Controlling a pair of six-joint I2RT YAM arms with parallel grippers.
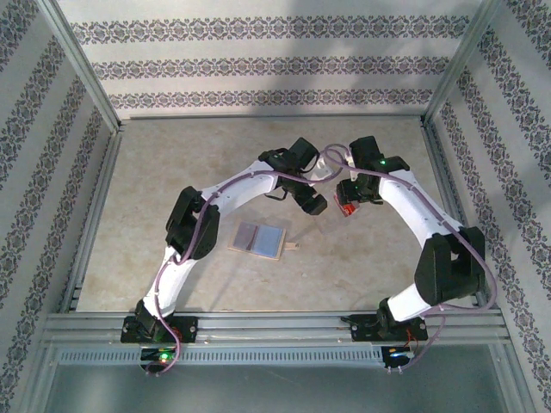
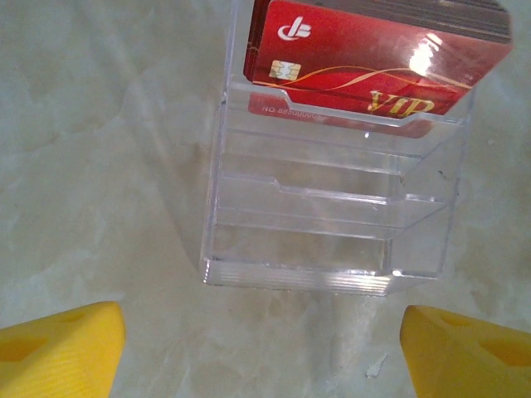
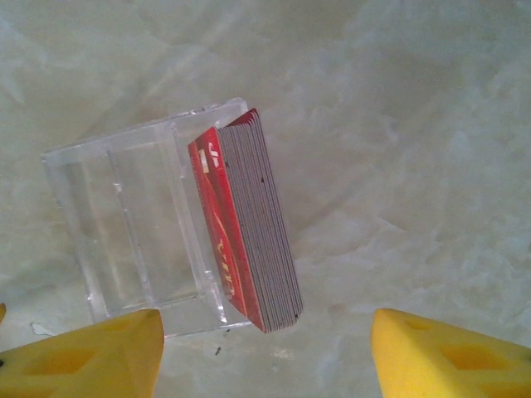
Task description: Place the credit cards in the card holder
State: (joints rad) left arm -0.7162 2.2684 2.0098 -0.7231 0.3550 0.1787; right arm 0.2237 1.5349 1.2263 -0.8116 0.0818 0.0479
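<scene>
— flowery walls go round three sides, and the table (image 1: 172, 172) is pale and swirly like stone. where are the red cards?

— the red cards (image 3: 249, 224) stand on edge in a thick bunch, in the end slot of a clear plastic stand (image 2: 323, 240). it sits far out on the table, a bit right of the middle. both arms lean in over it.

— and the wallet?

— the wallet (image 1: 256, 238) lies open and flat, closer to the feet of the arms and well apart from the stand. i can't see any red card in it, so i think the job is just at its start.

— are the hands holding anything?

— no. the left gripper (image 2: 261, 365) has its yellow fingers (image 2: 58, 348) spread wide with nothing between them. it looks at the front of the stand. the right gripper (image 3: 265, 356) is only part open and grips nothing. it looks at the thin edges of the bunch.

— will the cards be hard to pick up?

— i think they are light, thin and stiff, and shiny, so a bit slippery. they are packed tight, so two could come out at once. i would pinch one card near its top edge, where it sticks up over the plastic, with a finger on each flat side. the stand looks light as well. it could slide or tip on a pull, so the other hand may need to steady it.
</scene>
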